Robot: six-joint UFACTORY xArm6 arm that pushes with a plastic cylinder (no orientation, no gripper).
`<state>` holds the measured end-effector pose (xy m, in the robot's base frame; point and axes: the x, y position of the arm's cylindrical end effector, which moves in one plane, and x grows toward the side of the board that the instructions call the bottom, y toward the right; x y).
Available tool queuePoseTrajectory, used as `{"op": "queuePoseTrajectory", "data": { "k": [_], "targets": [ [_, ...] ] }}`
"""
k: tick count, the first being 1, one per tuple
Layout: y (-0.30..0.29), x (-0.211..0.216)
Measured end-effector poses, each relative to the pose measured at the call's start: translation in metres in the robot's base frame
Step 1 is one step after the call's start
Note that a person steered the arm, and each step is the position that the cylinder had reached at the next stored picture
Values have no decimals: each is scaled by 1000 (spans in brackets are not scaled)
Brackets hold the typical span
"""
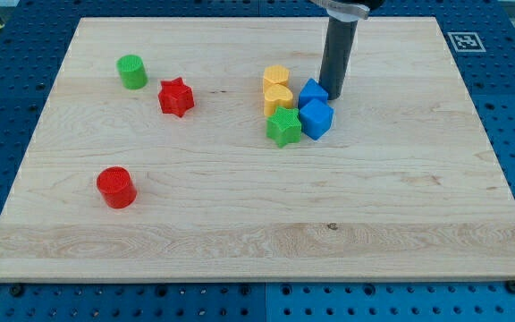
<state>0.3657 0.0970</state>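
Note:
My tip (332, 93) comes down from the view's top and rests on the wooden board just right of a tight cluster of blocks. It touches or nearly touches the upper blue block (312, 92). Below that sits a blue cube (316, 119). To their left stand a yellow block (276, 76), a yellow heart (278, 97) and a green star (283, 128), all packed together.
A green cylinder (132, 72) and a red star (176, 97) lie toward the upper left. A red cylinder (115, 187) stands lower left. The wooden board (257, 241) lies on a blue perforated table, with a printed marker (465, 40) at its upper right corner.

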Motion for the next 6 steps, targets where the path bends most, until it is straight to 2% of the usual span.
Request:
{"op": "queuePoseTrajectory", "data": {
  "k": [1, 3, 6],
  "targets": [
    [0, -2],
    [0, -38],
    [-5, -48]
  ]
}}
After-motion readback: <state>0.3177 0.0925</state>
